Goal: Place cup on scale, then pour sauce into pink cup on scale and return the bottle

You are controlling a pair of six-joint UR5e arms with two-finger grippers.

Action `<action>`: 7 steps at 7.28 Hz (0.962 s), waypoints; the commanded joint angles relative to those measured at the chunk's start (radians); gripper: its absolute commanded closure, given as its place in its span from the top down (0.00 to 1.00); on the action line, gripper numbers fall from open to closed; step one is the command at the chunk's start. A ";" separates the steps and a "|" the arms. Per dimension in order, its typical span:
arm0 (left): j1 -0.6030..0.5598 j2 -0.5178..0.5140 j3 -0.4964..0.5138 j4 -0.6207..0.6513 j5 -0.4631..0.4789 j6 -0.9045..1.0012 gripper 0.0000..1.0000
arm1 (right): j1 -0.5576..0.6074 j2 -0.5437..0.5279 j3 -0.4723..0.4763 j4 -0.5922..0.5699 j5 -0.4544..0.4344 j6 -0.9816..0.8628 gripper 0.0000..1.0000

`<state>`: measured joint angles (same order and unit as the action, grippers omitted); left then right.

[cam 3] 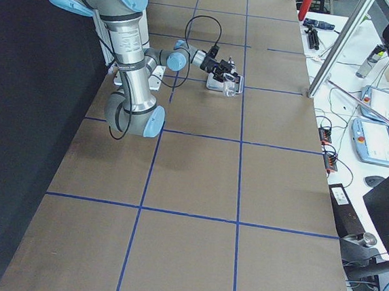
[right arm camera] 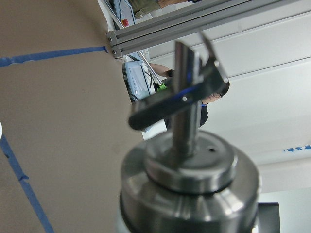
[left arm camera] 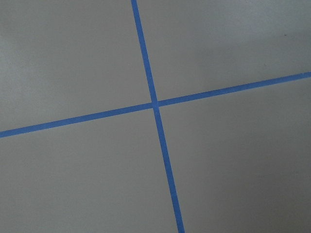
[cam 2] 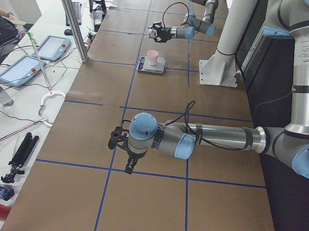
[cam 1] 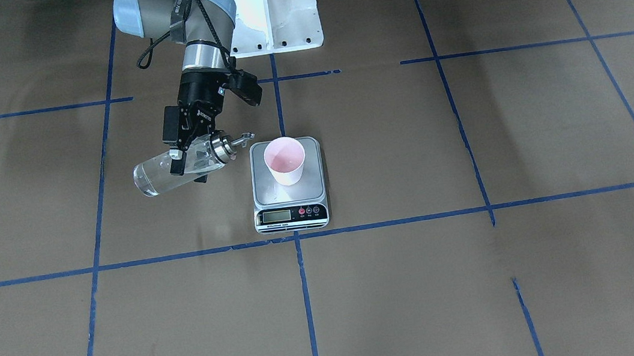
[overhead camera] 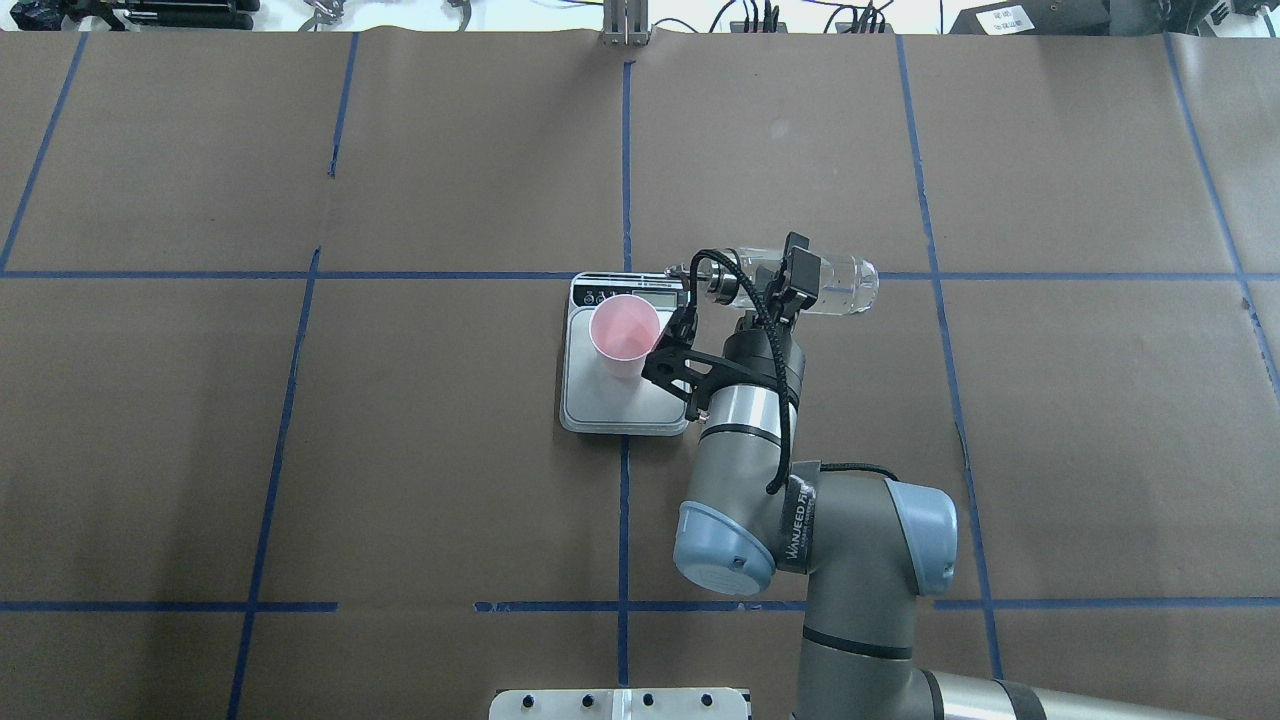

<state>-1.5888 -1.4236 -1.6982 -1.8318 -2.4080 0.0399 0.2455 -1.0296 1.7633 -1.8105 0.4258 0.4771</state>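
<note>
The pale pink cup [cam 1: 284, 161] stands upright on the silver-grey scale [cam 1: 270, 194], also in the overhead view [overhead camera: 624, 335]. My right gripper [cam 1: 190, 166] is shut on the clear glass bottle [cam 1: 156, 176], which is held in the air and tipped roughly on its side. Its silver spout cap [cam 1: 228, 145] points toward the cup and ends just short of the rim. Clear liquid shows in the bottle [overhead camera: 840, 285]. The cap fills the right wrist view [right arm camera: 187, 174]. My left gripper [cam 2: 121, 142] shows only in the exterior left view, far from the scale; I cannot tell if it is open or shut.
The table is brown paper with blue tape lines [left arm camera: 155, 104]. The robot's white base [cam 1: 271, 8] stands behind the scale. Tablets and cables [cam 2: 36, 58] lie on a bench past the table's edge.
</note>
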 commanded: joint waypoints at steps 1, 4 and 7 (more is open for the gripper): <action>0.000 0.002 0.000 0.002 0.000 0.000 1.00 | -0.023 0.028 -0.010 -0.072 -0.050 0.000 0.00; 0.000 0.008 0.002 0.003 0.000 0.002 1.00 | -0.028 0.040 -0.071 -0.082 -0.093 -0.003 0.00; 0.000 0.008 0.006 0.008 0.000 0.003 1.00 | -0.028 0.062 -0.090 -0.138 -0.097 -0.003 0.00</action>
<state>-1.5892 -1.4160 -1.6942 -1.8254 -2.4083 0.0424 0.2179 -0.9720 1.6819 -1.9339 0.3312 0.4745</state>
